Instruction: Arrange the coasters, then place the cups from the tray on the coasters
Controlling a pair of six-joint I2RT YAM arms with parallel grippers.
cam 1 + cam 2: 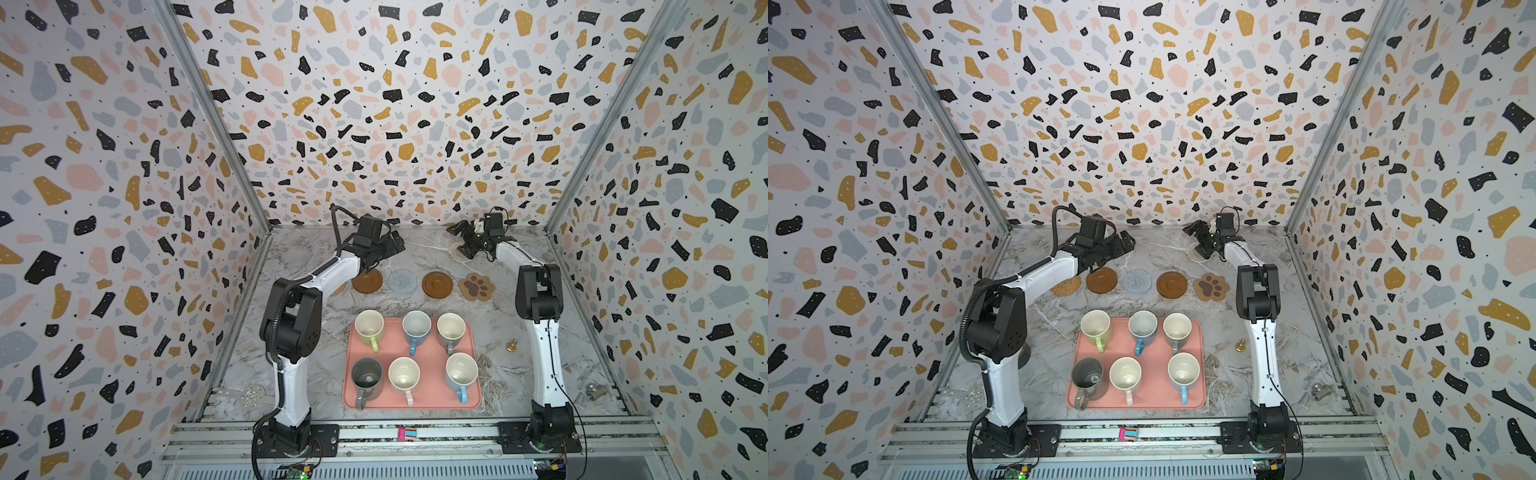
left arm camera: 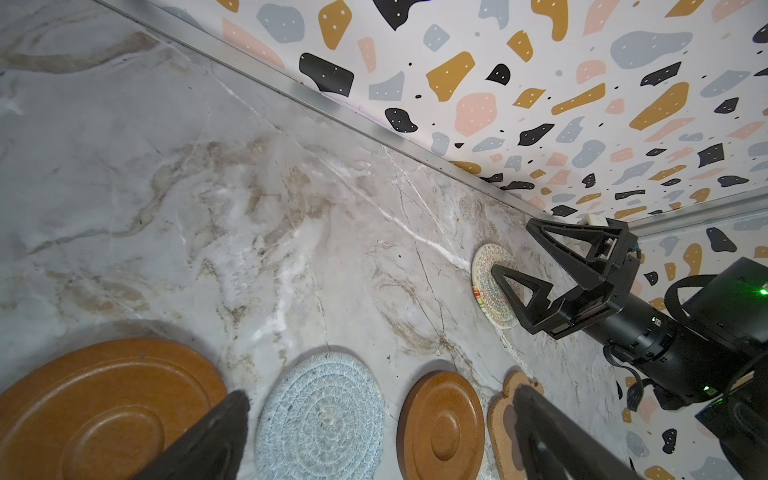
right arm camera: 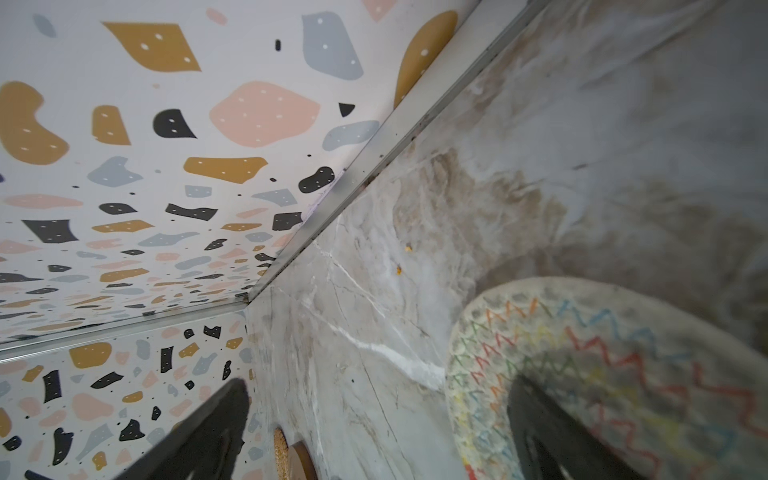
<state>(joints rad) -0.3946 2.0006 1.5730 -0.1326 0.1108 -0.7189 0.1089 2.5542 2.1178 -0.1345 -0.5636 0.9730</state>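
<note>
In both top views five coasters sit in a row across the middle of the table. The sixth, the cream coaster, lies alone on the far right, near the back wall. The right gripper hangs over it, jaws spread and holding nothing. The left gripper, also spread and empty, is well apart to the left, so the right arm is the nearer one. The six mugs stand on the tray at the near side.

In the left wrist view one finger of the right gripper crosses the cream coaster, and the other sits off it, toward the wall.

In the right wrist view one finger lies over the cream coaster and the other over bare table. I cannot tell whether the finger touches the coaster. The mat is round, so it has no long axis to line up with. The coming move probably turns on catching its edge and drawing it nearer, toward the row
</note>
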